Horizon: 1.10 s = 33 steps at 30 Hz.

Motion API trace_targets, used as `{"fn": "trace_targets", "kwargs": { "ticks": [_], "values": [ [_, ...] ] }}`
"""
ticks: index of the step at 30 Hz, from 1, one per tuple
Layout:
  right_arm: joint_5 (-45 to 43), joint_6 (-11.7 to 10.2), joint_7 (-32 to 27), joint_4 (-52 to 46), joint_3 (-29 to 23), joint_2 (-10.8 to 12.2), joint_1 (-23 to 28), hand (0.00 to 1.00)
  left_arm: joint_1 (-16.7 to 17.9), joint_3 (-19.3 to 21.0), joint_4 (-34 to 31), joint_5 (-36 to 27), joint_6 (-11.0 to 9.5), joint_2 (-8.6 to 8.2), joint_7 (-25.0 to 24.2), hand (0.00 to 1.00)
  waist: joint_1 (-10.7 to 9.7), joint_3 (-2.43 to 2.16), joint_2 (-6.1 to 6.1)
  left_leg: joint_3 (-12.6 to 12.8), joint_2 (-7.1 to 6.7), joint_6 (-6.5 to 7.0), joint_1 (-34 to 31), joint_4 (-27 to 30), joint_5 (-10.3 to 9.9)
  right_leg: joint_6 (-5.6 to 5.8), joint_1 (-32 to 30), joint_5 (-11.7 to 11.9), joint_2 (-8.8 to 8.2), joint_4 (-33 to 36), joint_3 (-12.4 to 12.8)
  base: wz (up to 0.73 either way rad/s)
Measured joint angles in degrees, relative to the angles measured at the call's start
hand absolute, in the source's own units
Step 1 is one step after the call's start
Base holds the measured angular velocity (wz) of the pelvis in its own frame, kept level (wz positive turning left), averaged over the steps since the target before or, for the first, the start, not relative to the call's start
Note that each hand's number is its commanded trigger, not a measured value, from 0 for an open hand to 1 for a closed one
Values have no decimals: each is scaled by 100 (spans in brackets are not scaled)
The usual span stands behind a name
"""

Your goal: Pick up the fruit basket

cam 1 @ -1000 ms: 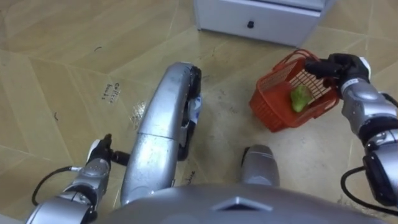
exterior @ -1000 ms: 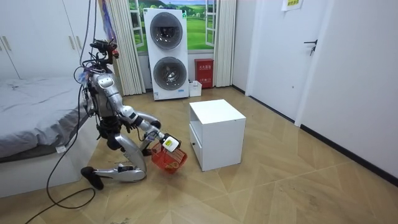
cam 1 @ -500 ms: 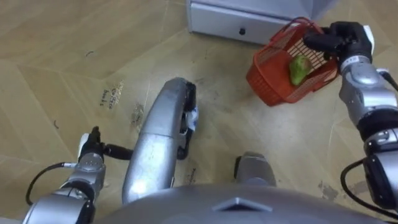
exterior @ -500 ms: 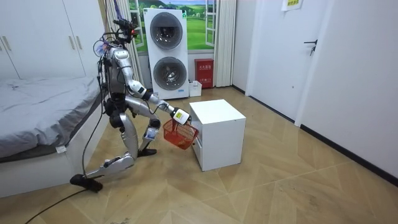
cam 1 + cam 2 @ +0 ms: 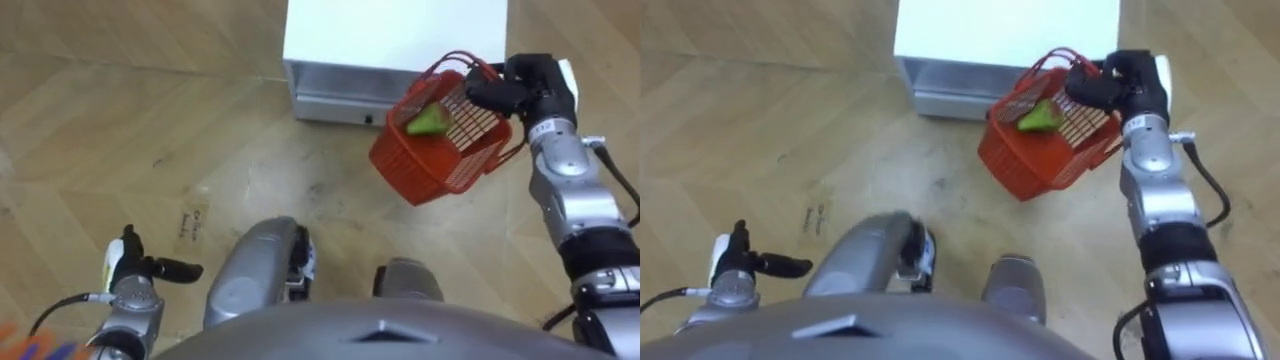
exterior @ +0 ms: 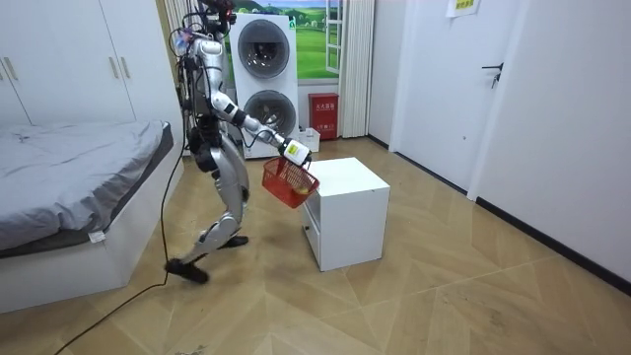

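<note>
Beside the white cabinet [image 5: 395, 30], the right hand [image 5: 535, 85] curls round the handle of the fruit basket [image 5: 440, 160].

We see a basket [image 5: 445, 160] of red openwork plastic, holding a smooth green fruit [image 5: 428, 122]. The cabinet [image 5: 390, 30] beyond it looks smooth and matt white, and the floor [image 5: 150, 110] is wood parquet with a soft sheen.

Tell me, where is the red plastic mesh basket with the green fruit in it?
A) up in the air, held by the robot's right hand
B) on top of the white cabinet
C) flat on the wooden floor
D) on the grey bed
A: the red plastic mesh basket hangs tilted from the right hand, whose fingers curl round its handle. The room view shows it off the wooden floor, beside the white cabinet.
</note>
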Motion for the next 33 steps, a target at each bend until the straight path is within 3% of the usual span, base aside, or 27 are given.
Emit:
{"fn": "trace_targets", "kwargs": {
  "ticks": [1,2,3,4,5,8,10,19,33],
  "values": [
    [-89,0,-4,-59,1,3,9,100,56,1,-43,3,-31,11,5,0,-47,0,-1,-51,51,-75,212,-190,53,-17,-26,73,19,-972,-146,15],
    [-103,-6,-15,-133,-2,-3,33,100,82,-4,-28,15,-20,-15,0,0,-83,-11,38,-75,127,-162,376,-276,89,-72,10,376,104,-1414,-243,7],
    [-72,-6,-13,-144,11,18,51,100,128,0,-34,51,-16,-24,0,0,-72,-76,23,-46,181,-257,468,-440,149,-130,131,432,163,-1603,-280,-19],
    [52,-8,0,-208,36,39,52,100,204,9,-52,128,-19,-36,-8,0,-7,-84,72,-35,273,-378,752,-862,268,-245,414,650,328,-2041,-388,-21],
    [173,-28,-1,-279,36,85,105,100,243,38,-51,129,-15,-27,-9,0,-35,-86,88,-31,373,-437,1038,-1347,456,-299,720,842,453,-2469,-488,-12],
    [274,-42,0,-774,41,132,243,100,363,180,-58,208,14,-78,-21,0,-2,-79,75,1,499,-557,1640,-2265,858,-398,1290,1194,713,-3364,-551,-6],
    [268,-152,0,-939,16,132,248,100,390,280,-57,307,70,-124,-21,0,0,-74,69,4,535,-591,1899,-2600,971,-420,1514,1279,790,-3636,-563,-3],
    [120,-192,252,-1256,-1,369,289,100,535,457,-133,473,141,-360,-35,0,26,-76,34,-21,589,-613,2365,-2911,1001,-416,2049,1346,902,-4088,-567,0],
    [-43,-202,394,-1981,19,483,508,100,654,571,-250,634,206,-359,-154,0,-67,-81,41,-13,584,-613,2537,-2901,1001,-406,2365,1364,914,-4325,-619,0]
  ]
}}
